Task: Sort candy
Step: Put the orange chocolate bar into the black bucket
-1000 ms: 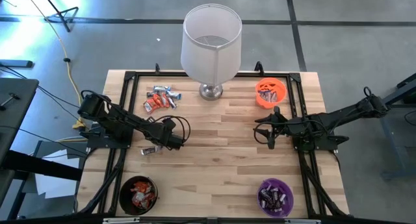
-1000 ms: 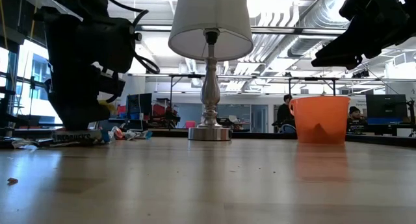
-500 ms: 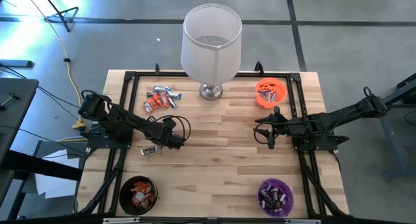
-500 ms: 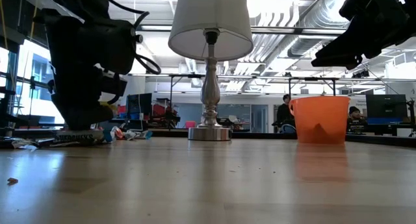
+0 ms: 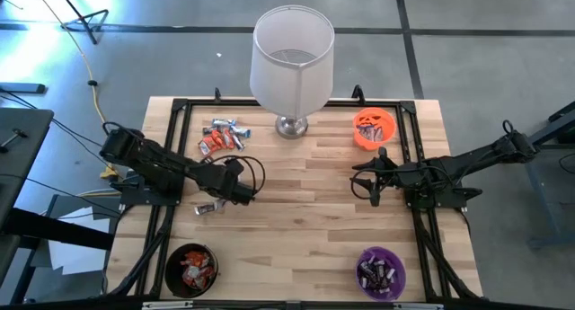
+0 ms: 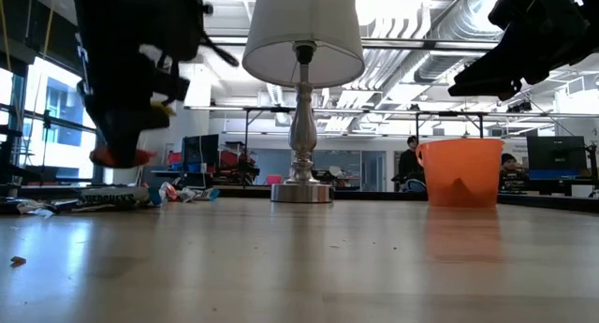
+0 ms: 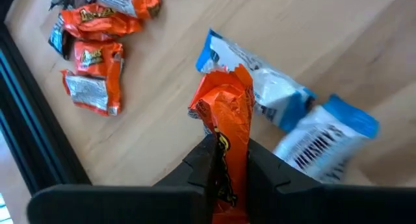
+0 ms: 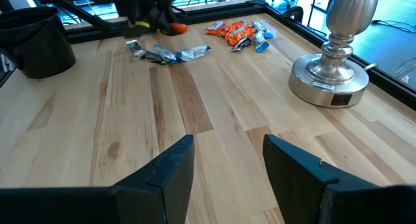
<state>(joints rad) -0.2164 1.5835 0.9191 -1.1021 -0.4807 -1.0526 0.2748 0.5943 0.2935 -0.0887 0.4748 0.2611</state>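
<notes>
Pinching an orange candy [image 7: 225,130] between its jaws, the left gripper [image 5: 241,187] hangs above the left half of the bench [image 5: 305,220], raised clear of the wood as the low view shows, with the orange wrapper [image 6: 117,157] dangling below the dark fingers. Just beneath it lie blue-white candies [image 7: 296,117], seen from above as a small group [image 5: 209,207] near the bench's left rail. A larger pile of candy [image 5: 222,137], mostly orange and silver, sits farther back, left of the lamp [image 5: 290,63]. The right gripper [image 5: 375,177] waits over the right half of the bench, its jaws partly open with nothing between them. An orange bowl [image 5: 374,128] at the back right holds some candy, a purple bowl [image 5: 381,272] at the front right holds dark-wrapped pieces, and a black bowl [image 5: 190,269] at the front left holds orange ones
</notes>
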